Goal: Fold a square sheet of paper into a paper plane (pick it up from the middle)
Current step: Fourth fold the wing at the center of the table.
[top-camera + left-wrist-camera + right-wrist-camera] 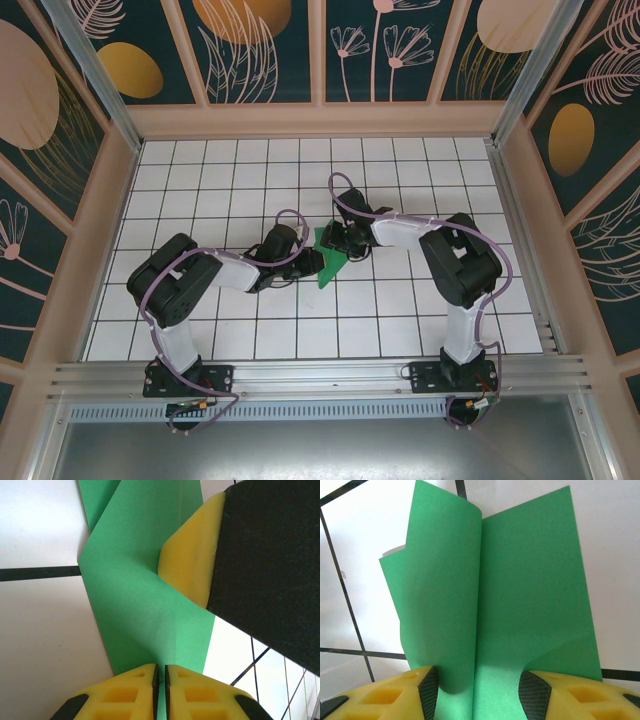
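The square sheet of paper (331, 264) is bright green, creased, and lies on the white grid floor mid-table between the two arms. My left gripper (306, 264) is shut on its near edge; in the left wrist view the yellow fingertips (137, 680) pinch the paper (135, 595) with only a hairline gap. My right gripper (336, 241) stands open astride the sheet's far part. In the right wrist view one half of the paper (525, 590) lies flat and the other half curls up along a centre crease, leaning on the left pad (429, 690). The right gripper's finger (192, 565) presses the green sheet.
Wooden walls (540, 220) with leaf-patterned panels enclose the gridded table (200, 170). A metal rail (320, 375) runs along the near edge where both arm bases are bolted. Open tiles lie behind and to either side of the arms.
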You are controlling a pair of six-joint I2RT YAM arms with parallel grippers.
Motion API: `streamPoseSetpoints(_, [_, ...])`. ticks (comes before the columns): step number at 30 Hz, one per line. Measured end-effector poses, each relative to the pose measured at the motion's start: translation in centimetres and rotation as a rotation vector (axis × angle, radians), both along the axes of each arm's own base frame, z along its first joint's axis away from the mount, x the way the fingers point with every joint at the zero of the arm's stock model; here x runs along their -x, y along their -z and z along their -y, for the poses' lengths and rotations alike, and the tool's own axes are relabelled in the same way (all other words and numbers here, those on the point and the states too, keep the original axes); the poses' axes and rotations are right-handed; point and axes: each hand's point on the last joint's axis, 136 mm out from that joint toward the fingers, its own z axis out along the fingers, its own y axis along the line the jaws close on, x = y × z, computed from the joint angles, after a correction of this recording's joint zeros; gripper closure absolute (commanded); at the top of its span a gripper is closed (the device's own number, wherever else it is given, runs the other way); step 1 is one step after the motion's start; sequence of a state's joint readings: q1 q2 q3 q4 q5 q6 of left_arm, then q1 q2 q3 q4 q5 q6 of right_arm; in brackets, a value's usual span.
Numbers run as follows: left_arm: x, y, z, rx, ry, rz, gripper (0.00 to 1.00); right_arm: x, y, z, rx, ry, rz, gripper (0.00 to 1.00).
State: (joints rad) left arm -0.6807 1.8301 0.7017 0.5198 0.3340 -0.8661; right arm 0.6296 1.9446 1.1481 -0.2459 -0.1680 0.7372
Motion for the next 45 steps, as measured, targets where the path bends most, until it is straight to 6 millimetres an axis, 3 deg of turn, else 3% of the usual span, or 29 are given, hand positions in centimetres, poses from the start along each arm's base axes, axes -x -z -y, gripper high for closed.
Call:
streamPoseSetpoints(10, [0.18,-0.72,0.71,0.048,0.021,-0.004,0.82,0.00,0.10,0.08,0.011,0.002,0.001,0.48])
streamPoseSetpoints(45, [0.10,0.27,0.29,0.019,0.000,-0.018,0.89,-0.06,0.16,0.02,0.024,-0.002,0.003,0.48])
